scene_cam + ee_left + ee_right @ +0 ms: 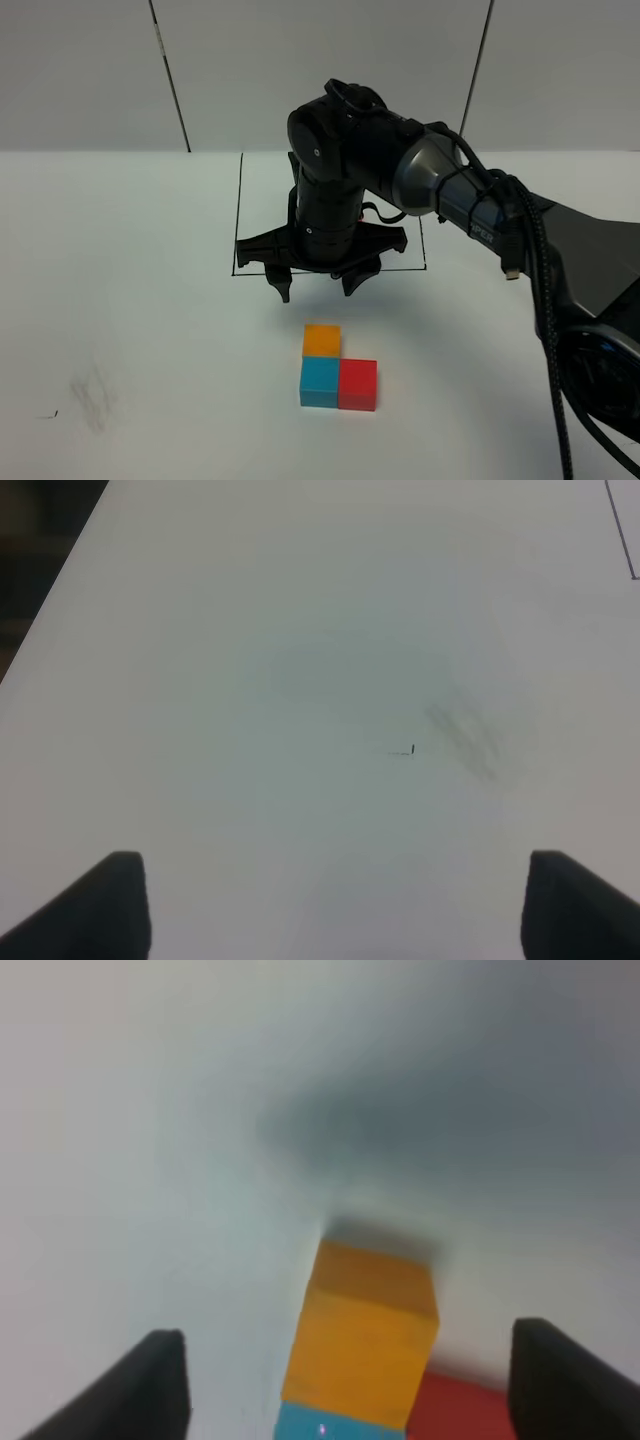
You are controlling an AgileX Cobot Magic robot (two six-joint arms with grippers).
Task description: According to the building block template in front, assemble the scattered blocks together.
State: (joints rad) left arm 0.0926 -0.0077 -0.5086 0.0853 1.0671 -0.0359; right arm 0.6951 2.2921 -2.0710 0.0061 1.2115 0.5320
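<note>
Three unframed blocks sit joined in an L on the white table: the orange cube point(322, 340) behind the cyan-blue cube point(320, 382), and the red cube point(358, 384) to its right. My right gripper point(318, 291) hangs open and empty just behind and above the orange cube. The right wrist view shows the orange cube point(365, 1325), a cyan-blue sliver point(330, 1428) and the red cube point(460, 1410) between the open fingers point(160, 1380). The template's black drawn rectangle point(237, 230) lies behind; my right arm hides its cubes. My left gripper point(345, 910) is open over bare table.
A grey smudge point(95, 400) and a small black mark point(50, 414) lie on the table at the front left; they also show in the left wrist view, the smudge point(465, 740) and the mark point(410, 750). The table's left edge point(60, 590) is near.
</note>
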